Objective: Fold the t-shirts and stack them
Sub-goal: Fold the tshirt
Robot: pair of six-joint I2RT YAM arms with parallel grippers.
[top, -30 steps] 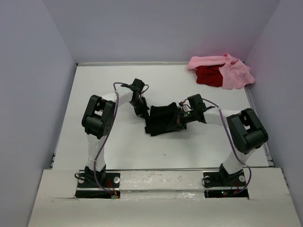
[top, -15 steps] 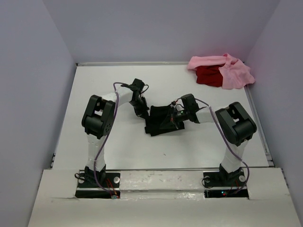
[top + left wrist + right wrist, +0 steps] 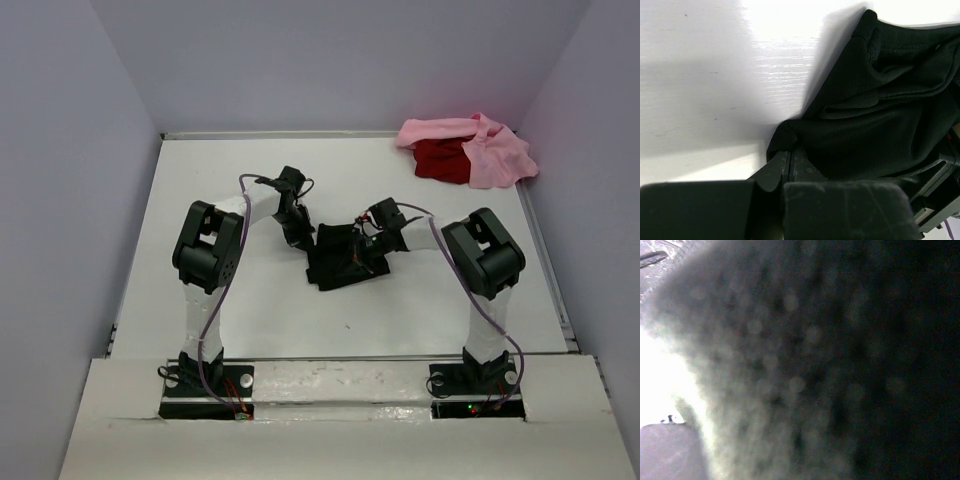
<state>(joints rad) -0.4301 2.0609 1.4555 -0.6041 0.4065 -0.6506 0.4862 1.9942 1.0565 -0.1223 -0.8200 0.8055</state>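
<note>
Pink shirt (image 3: 500,155) overlaps red shirt (image 3: 440,162) (black shirt (image 3: 333,260) blankets right wrist view).

The right wrist view was mostly blurred black t-shirt (image 3: 840,365), too close to focus. At one o'clock in the top view the pink t-shirt (image 3: 495,155) covered much of the red t-shirt (image 3: 442,160). The left wrist view cut the black cloth off at three o'clock, its fold hiding the tips of the left gripper (image 3: 789,159).

A white table (image 3: 250,320) sits enclosed by pale lavender walls (image 3: 60,200) on three sides.
</note>
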